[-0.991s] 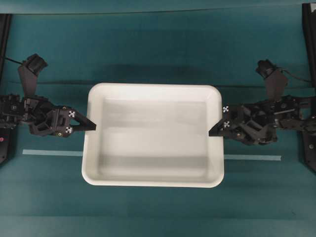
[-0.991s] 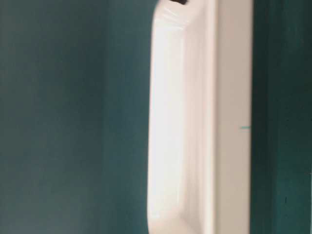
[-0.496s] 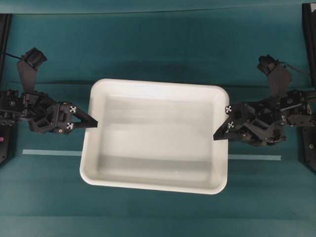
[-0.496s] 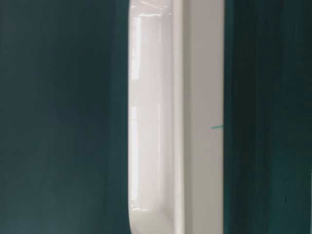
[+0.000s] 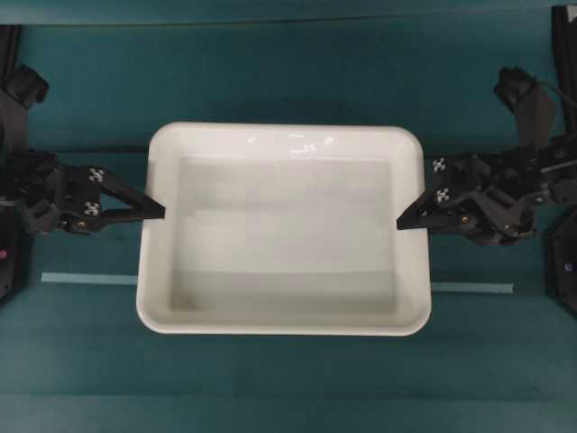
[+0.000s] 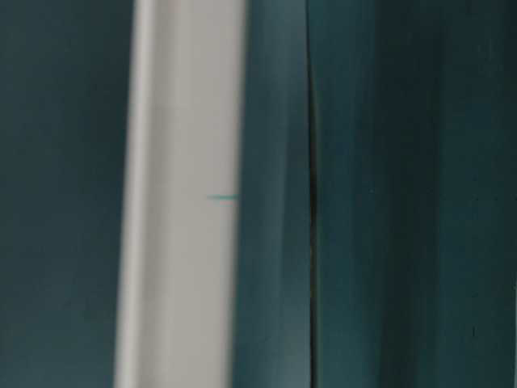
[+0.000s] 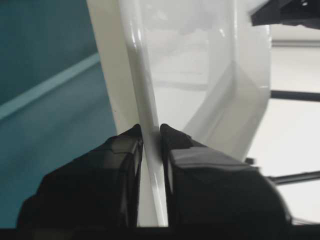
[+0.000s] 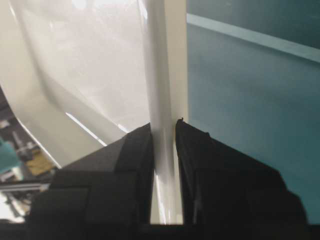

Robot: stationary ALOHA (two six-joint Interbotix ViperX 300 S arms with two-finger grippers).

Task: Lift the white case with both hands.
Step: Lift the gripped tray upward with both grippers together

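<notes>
The white case (image 5: 284, 225) is a large shallow white tray held in the air over the teal table, level in the overhead view. My left gripper (image 5: 159, 211) is shut on the rim of its left short side; in the left wrist view the gripper (image 7: 150, 131) has the rim (image 7: 145, 95) clamped between both fingers. My right gripper (image 5: 402, 223) is shut on the rim of the right short side; in the right wrist view the gripper (image 8: 163, 126) pinches the rim (image 8: 159, 75). In the table-level view the case (image 6: 182, 202) shows as a blurred white band.
A thin light-teal tape line (image 5: 90, 279) runs across the table under the case and comes out at the right (image 5: 473, 288). Black arm bases stand at the left edge (image 5: 9, 54) and the right edge (image 5: 566, 271).
Both grippers have raised the case: it looks larger from overhead and has levelled from its earlier slight tilt. Both arms have drawn outward. In the table-level view the case has shifted left.
</notes>
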